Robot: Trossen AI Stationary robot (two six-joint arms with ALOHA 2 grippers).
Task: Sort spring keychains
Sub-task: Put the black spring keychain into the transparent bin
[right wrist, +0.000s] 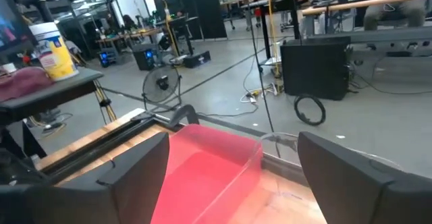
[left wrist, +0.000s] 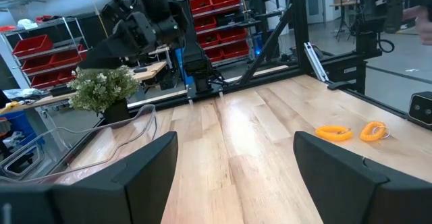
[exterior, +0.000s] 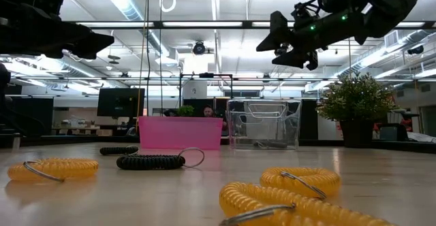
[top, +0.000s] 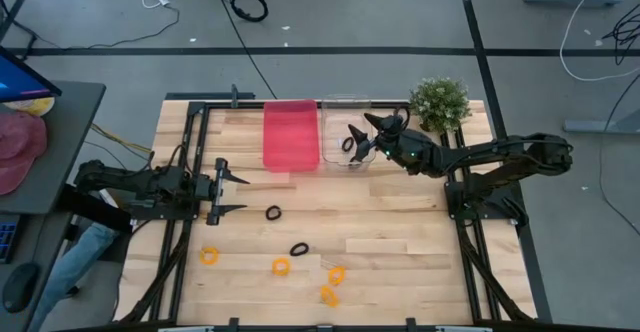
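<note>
The wooden tabletop (top: 400, 262) carries a pink bin (top: 290, 135) and, just beside it, a clear bin (top: 345, 112) with a potted plant (top: 440, 104) beyond that. The right end effector (top: 352, 140) hangs high over the clear bin, fingers spread wide and holding nothing; a dark ring, seemingly a black spring keychain (top: 348, 144), lies inside that bin beneath it. My judgement is that a drop into the clear bin is finishing, so the arm should lift straight clear of the bin wall before swinging away from the pink bin for the next ring. The left end effector (top: 230, 194) waits near the pink bin's near corner, likewise wide open and empty. Away from the pink bin toward the tabletop's near edge lie two black spring keychains (top: 273, 213) (top: 299, 249) and four orange spring keychains (top: 281, 266) (top: 209, 256) (top: 336, 274) (top: 328, 295), all unsorted.
</note>
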